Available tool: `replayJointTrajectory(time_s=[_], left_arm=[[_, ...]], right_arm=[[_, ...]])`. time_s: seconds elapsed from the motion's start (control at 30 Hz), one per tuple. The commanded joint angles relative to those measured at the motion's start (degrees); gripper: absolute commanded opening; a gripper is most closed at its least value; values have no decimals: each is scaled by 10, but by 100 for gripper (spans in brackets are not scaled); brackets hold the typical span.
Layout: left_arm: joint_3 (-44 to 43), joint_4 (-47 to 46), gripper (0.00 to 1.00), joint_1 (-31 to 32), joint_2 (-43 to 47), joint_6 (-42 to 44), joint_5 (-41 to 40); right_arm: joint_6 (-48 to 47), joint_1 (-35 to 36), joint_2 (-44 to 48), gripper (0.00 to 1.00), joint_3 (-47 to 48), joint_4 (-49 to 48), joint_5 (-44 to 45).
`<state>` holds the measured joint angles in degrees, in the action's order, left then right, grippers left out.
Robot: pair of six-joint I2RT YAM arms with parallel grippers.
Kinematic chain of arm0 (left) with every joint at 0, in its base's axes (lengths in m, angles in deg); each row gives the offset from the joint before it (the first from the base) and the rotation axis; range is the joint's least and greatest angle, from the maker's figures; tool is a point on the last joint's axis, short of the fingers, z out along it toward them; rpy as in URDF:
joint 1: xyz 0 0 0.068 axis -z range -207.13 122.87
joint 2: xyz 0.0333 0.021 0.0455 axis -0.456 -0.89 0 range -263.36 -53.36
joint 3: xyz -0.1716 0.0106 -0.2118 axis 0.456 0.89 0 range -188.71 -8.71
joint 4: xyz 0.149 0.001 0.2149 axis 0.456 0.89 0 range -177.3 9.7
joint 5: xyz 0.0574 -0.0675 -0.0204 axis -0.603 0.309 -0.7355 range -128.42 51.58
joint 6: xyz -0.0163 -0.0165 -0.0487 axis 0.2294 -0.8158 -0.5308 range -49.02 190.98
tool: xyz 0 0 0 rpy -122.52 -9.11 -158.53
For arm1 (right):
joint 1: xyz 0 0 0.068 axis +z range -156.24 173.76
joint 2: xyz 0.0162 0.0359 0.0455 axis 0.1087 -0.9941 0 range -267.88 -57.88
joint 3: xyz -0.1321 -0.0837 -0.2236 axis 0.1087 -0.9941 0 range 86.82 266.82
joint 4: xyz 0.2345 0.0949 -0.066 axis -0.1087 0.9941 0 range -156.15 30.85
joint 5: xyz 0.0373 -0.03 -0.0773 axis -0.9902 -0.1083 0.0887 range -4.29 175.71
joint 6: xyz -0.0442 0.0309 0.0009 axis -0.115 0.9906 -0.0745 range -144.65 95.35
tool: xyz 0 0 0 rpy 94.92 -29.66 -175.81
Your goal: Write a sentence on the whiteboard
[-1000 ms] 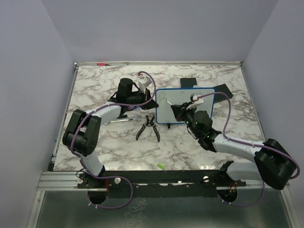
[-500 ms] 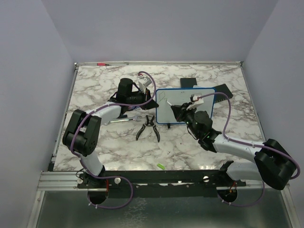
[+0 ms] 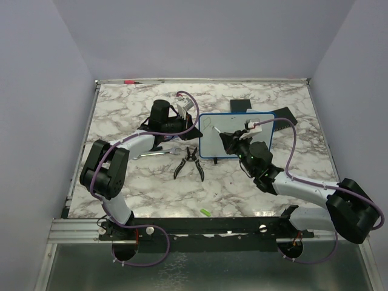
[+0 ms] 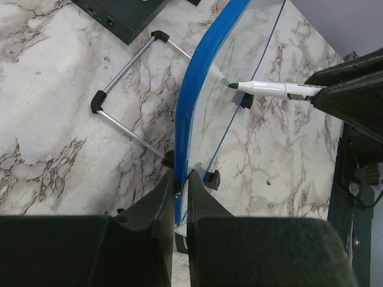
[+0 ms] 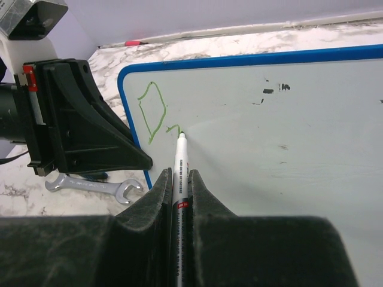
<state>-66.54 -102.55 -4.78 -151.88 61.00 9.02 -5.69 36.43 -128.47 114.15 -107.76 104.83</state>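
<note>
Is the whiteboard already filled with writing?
No, the whiteboard shows only a few green strokes near the marker tip.

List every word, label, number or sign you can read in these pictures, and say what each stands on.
No text is legible.
Green scrawl on the whiteboard: a loop and a squiggle, no readable letters.
Red band on the marker: print too small to read.
Black specks on the whiteboard: too blurred to read.
</note>
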Motion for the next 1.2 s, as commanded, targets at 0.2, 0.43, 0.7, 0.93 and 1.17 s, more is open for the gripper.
replayJointTrajectory(time_s=[0.2,0.43,0.7,0.93,1.17], left_arm=[[-12,16,0,3,-10,9,-6],[-12,16,0,2,-10,8,-6],[-12,16,0,2,-9,8,-6],[-12,16,0,2,-9,7,-6],[-12,16,0,2,-9,8,-6]], right_arm=[[-8,-2,13,1,-13,-21,48],[0,-2,19,1,-24,-12,54],[-14,-1,35,1,-26,-24,16],[-20,-2,63,1,-42,-24,12],[-17,-2,45,1,-40,-25,24]])
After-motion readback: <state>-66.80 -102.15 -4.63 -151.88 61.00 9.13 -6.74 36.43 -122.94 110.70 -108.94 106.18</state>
